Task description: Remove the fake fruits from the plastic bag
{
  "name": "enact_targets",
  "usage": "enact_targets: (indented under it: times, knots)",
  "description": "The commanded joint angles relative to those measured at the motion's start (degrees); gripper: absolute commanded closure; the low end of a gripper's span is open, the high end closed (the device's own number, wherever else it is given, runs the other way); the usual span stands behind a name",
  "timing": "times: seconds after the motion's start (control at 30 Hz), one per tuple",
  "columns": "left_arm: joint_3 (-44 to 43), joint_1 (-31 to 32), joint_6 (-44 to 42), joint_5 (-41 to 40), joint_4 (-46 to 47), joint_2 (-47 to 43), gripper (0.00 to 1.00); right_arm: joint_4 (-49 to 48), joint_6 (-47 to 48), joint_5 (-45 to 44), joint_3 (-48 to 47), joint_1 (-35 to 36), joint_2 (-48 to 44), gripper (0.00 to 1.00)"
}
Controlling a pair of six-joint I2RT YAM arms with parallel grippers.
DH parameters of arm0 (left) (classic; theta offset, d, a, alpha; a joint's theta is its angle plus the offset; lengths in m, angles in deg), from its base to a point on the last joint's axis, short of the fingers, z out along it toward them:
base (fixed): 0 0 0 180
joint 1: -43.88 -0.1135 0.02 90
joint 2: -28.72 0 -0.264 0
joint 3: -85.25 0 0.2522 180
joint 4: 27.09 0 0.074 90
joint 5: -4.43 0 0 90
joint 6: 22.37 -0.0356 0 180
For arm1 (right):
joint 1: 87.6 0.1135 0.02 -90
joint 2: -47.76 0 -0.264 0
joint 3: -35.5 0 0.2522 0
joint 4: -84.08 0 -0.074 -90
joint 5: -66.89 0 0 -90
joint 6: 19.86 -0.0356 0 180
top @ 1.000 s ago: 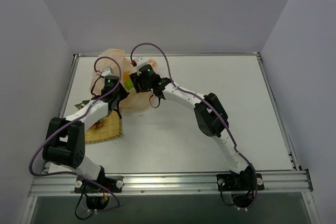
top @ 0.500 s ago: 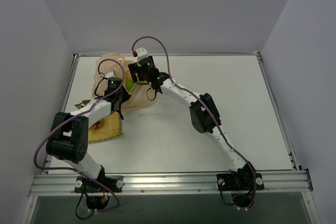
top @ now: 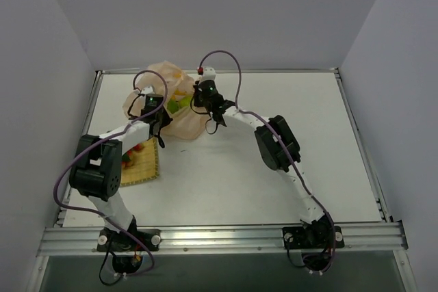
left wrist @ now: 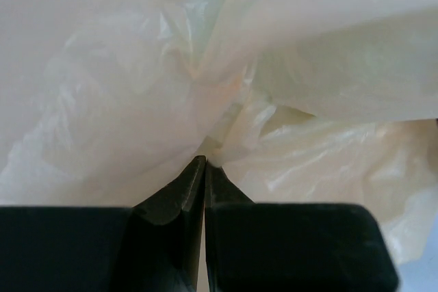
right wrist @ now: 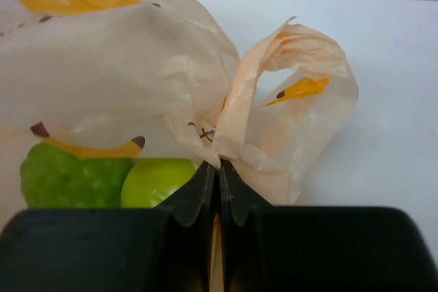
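Reaching forward, left gripper (left wrist: 205,163) and right gripper (right wrist: 219,167) clamped tight on plastic bag (right wrist: 102,66).

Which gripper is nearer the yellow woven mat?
Left. The left gripper pinches the plastic bag just past the mat; the right gripper pinches the bag's other side, farther right.

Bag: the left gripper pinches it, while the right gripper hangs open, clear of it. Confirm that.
Not quite. The right gripper is not open or clear: the right wrist view shows its jaws closed on a twisted fold of the bag. The rest stands: the left gripper does pinch the bag.
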Motion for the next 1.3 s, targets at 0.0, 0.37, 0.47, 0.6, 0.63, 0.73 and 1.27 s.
enact_targets:
  times: [0.0,0.37,0.47,0.6,0.63,0.73,1.27]
  knots:
    - [-4.3,-0.4,-2.4,-2.0,-2.0,0.2,0.98,-12.6,-4.7,-0.5,9.9,0.1,-10.6,1.0]
    - [0.8,0.1,-1.3,-2.3,-3.3,-10.7,0.54,-10.0,-5.2,1.4,9.9,1.9,-8.7,1.0]
    - [1.2,0.9,-1.0,-1.2,-7.2,-16.3,0.44,-10.7,-5.2,1.1,11.9,2.1,-10.1,1.0]
    - [2.6,1.6,-0.4,-1.0,-10.6,-23.2,0.49,-10.7,-5.2,1.1,13.0,2.2,-11.0,1.0]
    - [3.3,1.8,-0.1,-0.1,-10.8,-25.2,0.6,-11.0,-5.2,1.2,13.3,2.2,-11.2,1.0]
    - [2.6,3.0,1.2,2.2,-11.2,-25.5,0.84,-11.6,-5.4,1.4,14.4,2.2,-11.8,1.0]
    - [-16.4,4.5,-5.2,-4.0,-10.3,-0.2,0.68,-10.7,-5.2,3.7,14.1,1.5,-12.5,1.0]
